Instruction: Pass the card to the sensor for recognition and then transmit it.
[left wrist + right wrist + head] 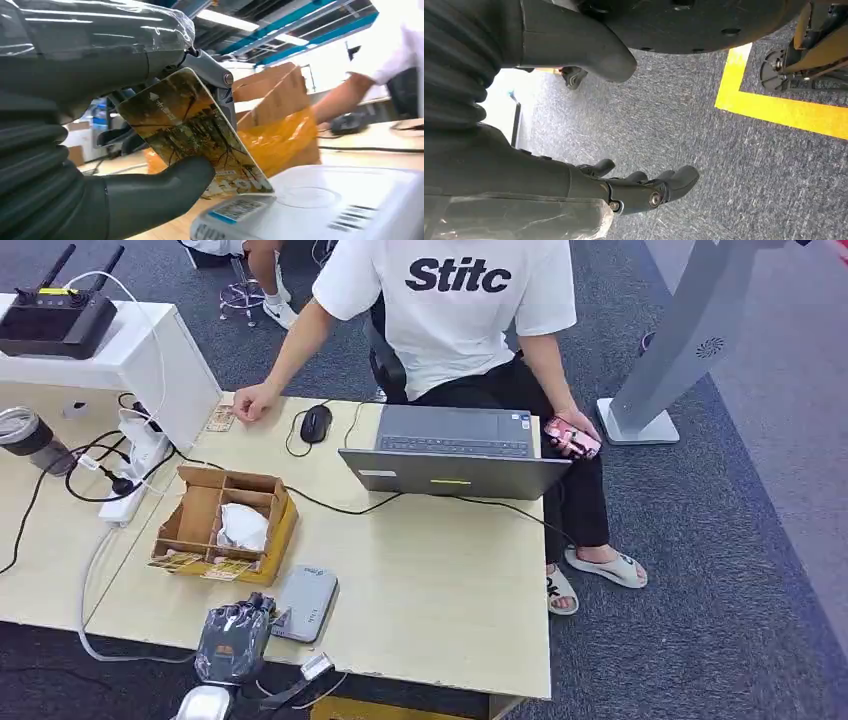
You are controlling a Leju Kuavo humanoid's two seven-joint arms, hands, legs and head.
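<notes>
Head view is showing the left robot hand (233, 640) hovering at the near edge of the pale wooden surface (430, 590), just beside a flat grey card reader (303, 603). Behind the reader a cardboard box (222, 523) with dividers is sitting on the surface, with a few cards lying along its near rim. Farther back an open laptop (455, 450) and a black mouse (316, 423) are lying in front of a seated person in a white T-shirt (455, 300), who is resting one hand (255, 400) on the surface and holding a pink phone (571, 437) in the other.

Left wrist view is giving what the head view is hiding: the left robot hand (115, 150) is pinching a yellow-brown picture card (190, 130) between the thick thumb and the darker fingers (210, 75), holding it tilted, with its lower corner reaching down over the white top of the reader (325, 205); whether card and reader are touching, I cannot tell. The box (280, 120) is standing just beyond.

Right wrist view is looking down at grey carpet (704, 130) with a yellow floor line (774, 110). There the right robot hand (644, 187) is hanging with its fingers loosely curved and spread from the thumb, holding nothing.
</notes>
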